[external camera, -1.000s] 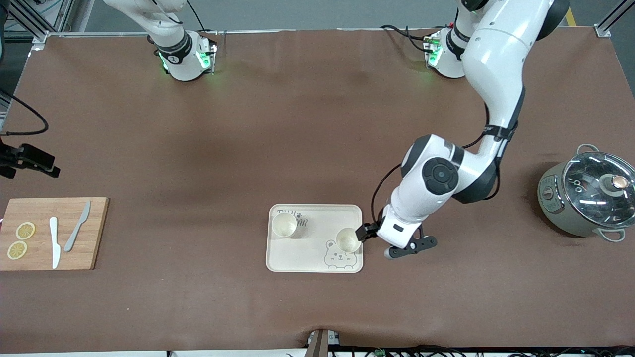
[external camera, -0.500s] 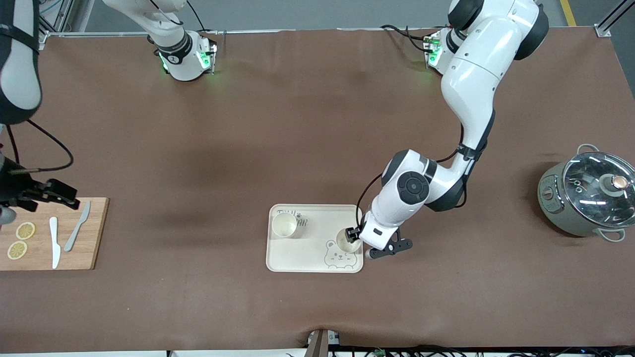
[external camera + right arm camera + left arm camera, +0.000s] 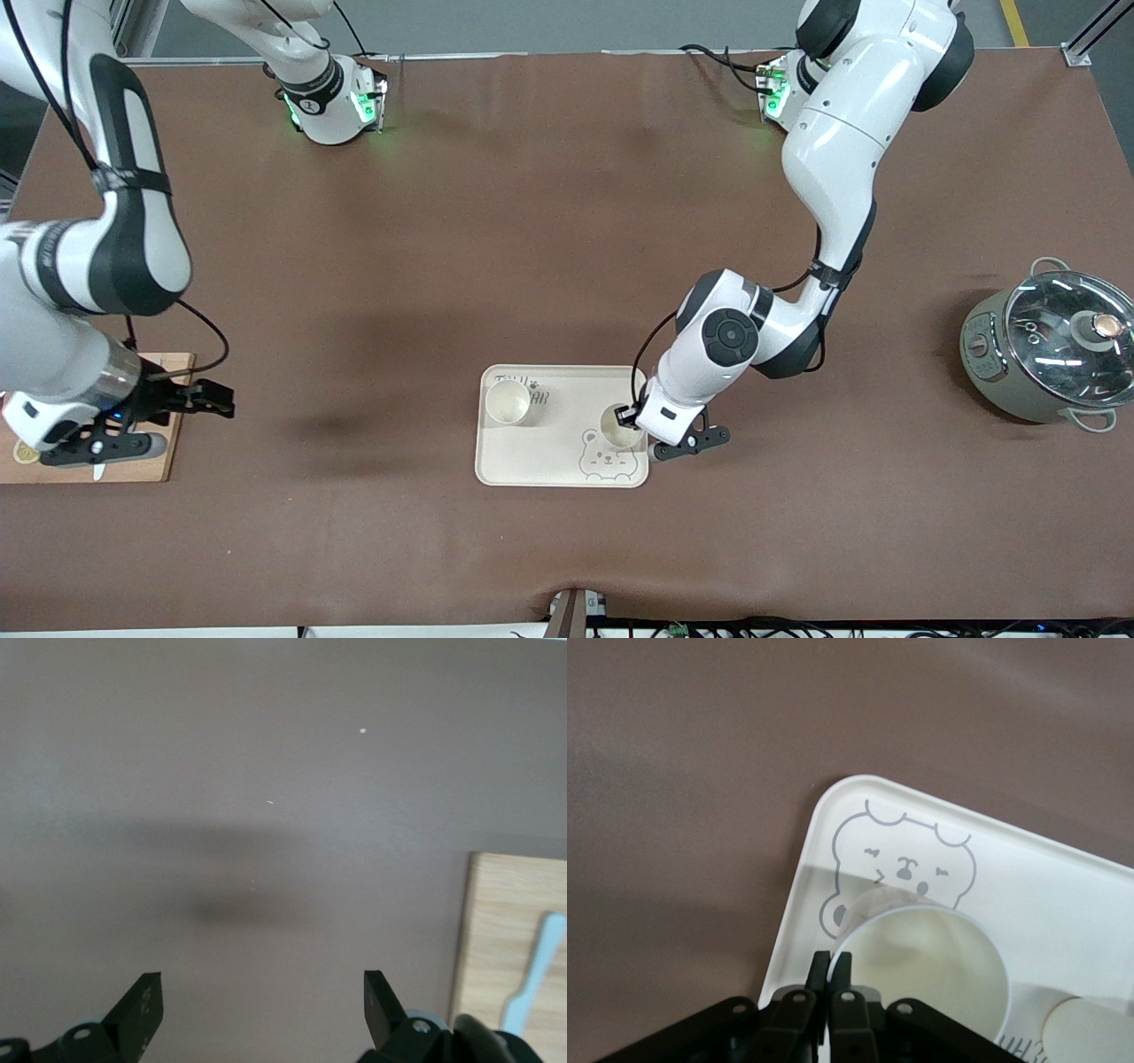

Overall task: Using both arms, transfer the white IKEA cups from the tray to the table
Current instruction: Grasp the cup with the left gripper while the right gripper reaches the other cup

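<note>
Two cream-white cups stand on the bear-printed tray (image 3: 567, 461). One cup (image 3: 508, 401) is at the tray's corner toward the right arm's end; it also shows in the left wrist view (image 3: 1088, 1029). The other cup (image 3: 617, 426) stands above the bear print toward the left arm's end. My left gripper (image 3: 628, 415) is shut on that cup's rim, one finger inside and one outside; the left wrist view shows the cup (image 3: 930, 966) and the gripper (image 3: 832, 963). My right gripper (image 3: 219, 400) is open and empty, over bare table beside the cutting board, as the right wrist view (image 3: 261, 1003) shows.
A wooden cutting board (image 3: 142, 471) lies toward the right arm's end, mostly covered by the right arm; its edge (image 3: 509, 921) and a light blue knife (image 3: 537, 970) show in the right wrist view. A lidded pot (image 3: 1050, 354) stands toward the left arm's end.
The left gripper moved onto the cup by the bear print and shut on its rim. The right arm swung in over the cutting board, toward the tray.
</note>
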{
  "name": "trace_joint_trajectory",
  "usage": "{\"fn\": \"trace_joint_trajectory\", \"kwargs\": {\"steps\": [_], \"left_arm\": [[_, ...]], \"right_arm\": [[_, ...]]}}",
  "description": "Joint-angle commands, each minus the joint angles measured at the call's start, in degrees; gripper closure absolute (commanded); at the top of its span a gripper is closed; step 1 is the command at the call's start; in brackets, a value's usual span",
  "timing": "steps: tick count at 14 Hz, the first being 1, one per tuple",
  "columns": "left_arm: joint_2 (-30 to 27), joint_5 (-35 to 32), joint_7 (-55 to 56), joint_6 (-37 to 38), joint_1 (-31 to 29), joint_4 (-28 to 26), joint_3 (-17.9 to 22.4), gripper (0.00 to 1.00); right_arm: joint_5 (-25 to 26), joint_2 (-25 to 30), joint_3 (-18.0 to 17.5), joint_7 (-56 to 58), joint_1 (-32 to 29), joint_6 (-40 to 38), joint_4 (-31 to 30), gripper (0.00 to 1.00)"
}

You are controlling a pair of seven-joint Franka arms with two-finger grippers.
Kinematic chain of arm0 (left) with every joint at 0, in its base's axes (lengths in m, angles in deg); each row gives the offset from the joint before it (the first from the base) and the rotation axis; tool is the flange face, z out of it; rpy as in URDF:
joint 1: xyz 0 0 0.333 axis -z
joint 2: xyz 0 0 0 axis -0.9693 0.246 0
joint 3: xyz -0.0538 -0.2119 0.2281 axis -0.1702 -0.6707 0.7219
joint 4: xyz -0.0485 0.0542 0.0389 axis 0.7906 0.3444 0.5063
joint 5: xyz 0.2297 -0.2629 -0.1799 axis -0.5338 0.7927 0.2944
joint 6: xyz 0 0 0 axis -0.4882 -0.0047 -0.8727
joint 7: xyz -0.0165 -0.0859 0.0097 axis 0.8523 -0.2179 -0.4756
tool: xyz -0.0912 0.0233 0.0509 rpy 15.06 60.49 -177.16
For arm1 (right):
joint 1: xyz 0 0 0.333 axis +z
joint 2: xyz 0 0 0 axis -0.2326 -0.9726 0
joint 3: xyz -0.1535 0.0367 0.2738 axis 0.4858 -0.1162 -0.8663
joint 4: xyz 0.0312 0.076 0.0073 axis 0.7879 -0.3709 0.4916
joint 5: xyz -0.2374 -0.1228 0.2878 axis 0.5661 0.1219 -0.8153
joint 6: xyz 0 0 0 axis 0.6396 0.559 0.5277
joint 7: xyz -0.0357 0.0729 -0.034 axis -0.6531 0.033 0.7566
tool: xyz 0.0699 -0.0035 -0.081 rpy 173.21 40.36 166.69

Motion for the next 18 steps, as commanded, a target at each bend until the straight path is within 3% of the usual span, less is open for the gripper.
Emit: {"fn": "trace_joint_trajectory", "kwargs": {"steps": [1, 4, 7, 10, 12, 15, 18], "left_arm": [[-2.28, -1.30, 0.69, 0.56, -0.10, 1.06, 0.52, 1.00], [-6.23, -1.30, 0.08, 0.65, -3.43, 1.15, 0.52, 1.00], [-11.07, -1.38, -1.15, 3.36, -7.84, 0.19, 0.17, 1.00], [-14.94, -1.30, -1.24, 12.14, -9.77, -0.25, 0.17, 1.00], [-16.35, -1.12, -0.72, 16.63, -11.70, -0.86, 0.08, 1.00], [-18.73, -0.77, -0.28, 21.39, -14.08, -4.46, 0.08, 1.00], [-22.59, -0.33, 0.08, 21.14, -16.89, -12.35, -0.27, 1.00]], "right_arm": [[-1.79, -3.67, 0.08, -0.35, 2.20, 2.17, 0.78, 0.00], [-8.12, -3.86, 0.17, -8.13, 4.58, 1.65, 0.25, 0.00], [-8.39, -3.86, 0.17, -21.91, 10.98, 1.65, -1.42, 0.00], [-8.57, -4.56, 0.17, -40.64, 18.45, 2.44, -1.07, 0.00], [-9.09, -5.52, 0.08, -44.90, 20.66, 2.53, -0.89, 0.00], [-16.63, -7.81, 0.17, -47.97, 23.82, 3.06, -0.63, 0.00], [-17.80, -9.04, 0.25, -52.09, 25.94, 9.02, -0.63, 0.00]]}}
